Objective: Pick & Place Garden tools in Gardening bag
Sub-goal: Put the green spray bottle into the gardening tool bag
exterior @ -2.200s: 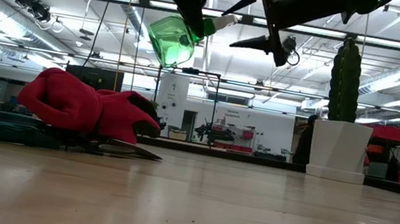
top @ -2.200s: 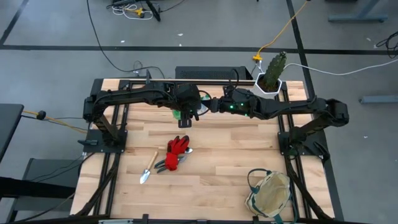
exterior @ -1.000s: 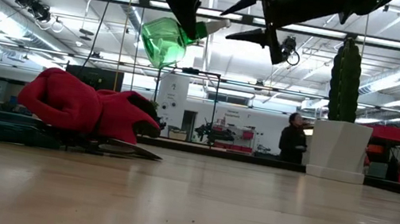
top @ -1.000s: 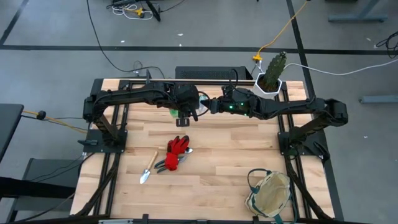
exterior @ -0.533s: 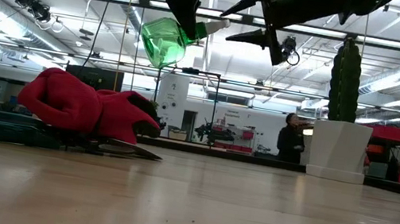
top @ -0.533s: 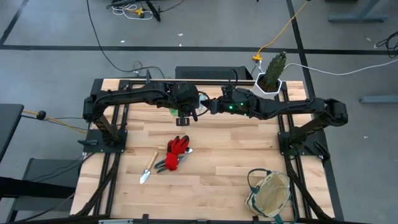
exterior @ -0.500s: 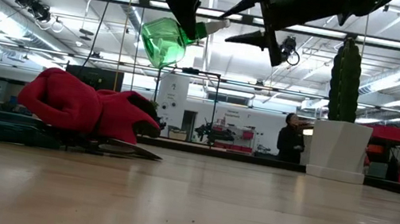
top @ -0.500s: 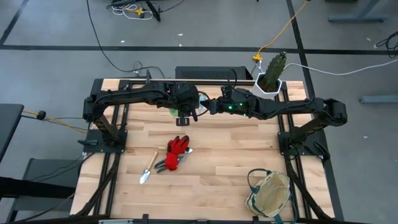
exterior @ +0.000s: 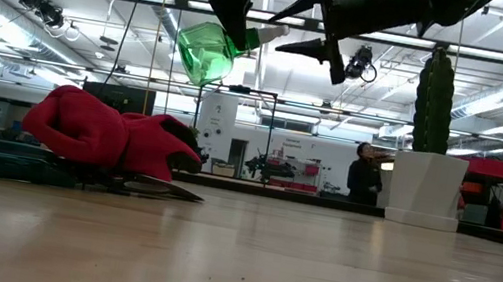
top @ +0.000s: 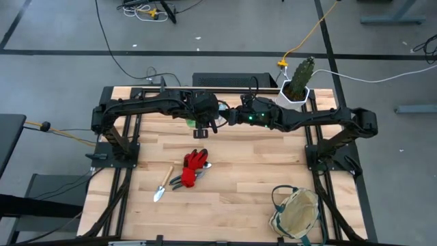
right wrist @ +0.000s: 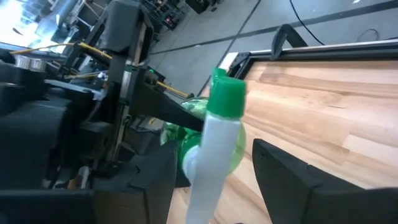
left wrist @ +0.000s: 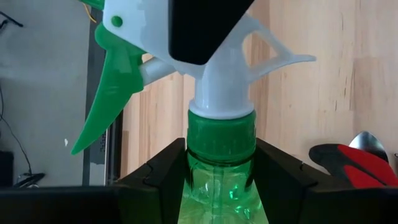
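Observation:
The green-and-white spray bottle [exterior: 203, 47] hangs high above the table, in my left gripper [top: 203, 115], which is shut on it. My right gripper [exterior: 295, 26] is open. Its fingers stand on either side of the bottle's white spray head [right wrist: 214, 143], and no touch shows. The red-and-black gloves [top: 196, 161], the dark-handled pruners [top: 184, 180] and the wooden-handled trowel [top: 164, 184] lie together on the table's middle. The beige gardening bag [top: 295, 213] stands at the near right corner. My left gripper pinches the bottle's neck at the green collar [left wrist: 221, 140] between its two fingers [left wrist: 163, 169], which lie across the bottle. It comes from above, pointing down. The bottle is lifted clear and tilted, with its body lower and its spray head [exterior: 271, 33] toward the right arm.
A green cactus in a white pot [top: 299, 80] stands at the far right corner and also shows in the low view [exterior: 428, 139]. People show in the room behind the table. Bare wood lies between the tools and the bag.
My right gripper has moved toward the table's left, closing in on the bottle's spray head, and has stayed open. The bottle and my left gripper have shifted slightly the same way.

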Robot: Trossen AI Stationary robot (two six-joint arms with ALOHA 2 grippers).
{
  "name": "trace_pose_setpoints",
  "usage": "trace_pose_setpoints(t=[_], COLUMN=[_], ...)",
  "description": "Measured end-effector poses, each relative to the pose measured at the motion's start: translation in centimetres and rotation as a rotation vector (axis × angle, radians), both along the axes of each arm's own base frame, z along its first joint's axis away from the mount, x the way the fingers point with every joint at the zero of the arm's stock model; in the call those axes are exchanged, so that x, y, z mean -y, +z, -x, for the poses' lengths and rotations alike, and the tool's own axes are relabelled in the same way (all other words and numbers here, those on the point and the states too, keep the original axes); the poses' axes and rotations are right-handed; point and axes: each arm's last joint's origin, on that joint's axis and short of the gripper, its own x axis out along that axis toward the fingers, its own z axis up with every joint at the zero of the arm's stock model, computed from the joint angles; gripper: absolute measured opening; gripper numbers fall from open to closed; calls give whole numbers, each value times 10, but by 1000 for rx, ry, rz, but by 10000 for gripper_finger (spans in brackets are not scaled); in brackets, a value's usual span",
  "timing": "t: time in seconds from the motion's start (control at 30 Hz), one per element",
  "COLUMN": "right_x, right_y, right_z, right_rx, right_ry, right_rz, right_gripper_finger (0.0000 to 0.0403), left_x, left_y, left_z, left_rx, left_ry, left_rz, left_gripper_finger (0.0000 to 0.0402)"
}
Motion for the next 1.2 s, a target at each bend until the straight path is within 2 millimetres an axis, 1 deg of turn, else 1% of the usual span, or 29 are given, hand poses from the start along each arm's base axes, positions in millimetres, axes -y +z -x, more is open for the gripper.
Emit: trace_pose_setpoints(t=[0.3,0.4,0.5,0.87,1.03,1.2], right_x=[0,0,0,0,0,0], right_y=[-1,-1,-1,-1,-1,0], right_z=[0,0,0,0,0,0], right_rx=[-4,-5,-5,-5,-5,-4], right_ry=[-1,-1,-1,3,6,5], right_rz=[-20,-21,-23,-20,-9,-9], right_gripper_finger=[209,203,186,104,83,71], left_x=[0,0,0,0,0,0], left_y=[0,0,0,0,0,0], left_z=[0,0,0,0,0,0], left_rx=[0,0,0,-1,0,0], left_ry=[0,0,0,-1,0,2], left_rz=[1,1,1,3,1,-3], left_gripper_finger=[172,172,172,172,172,175])
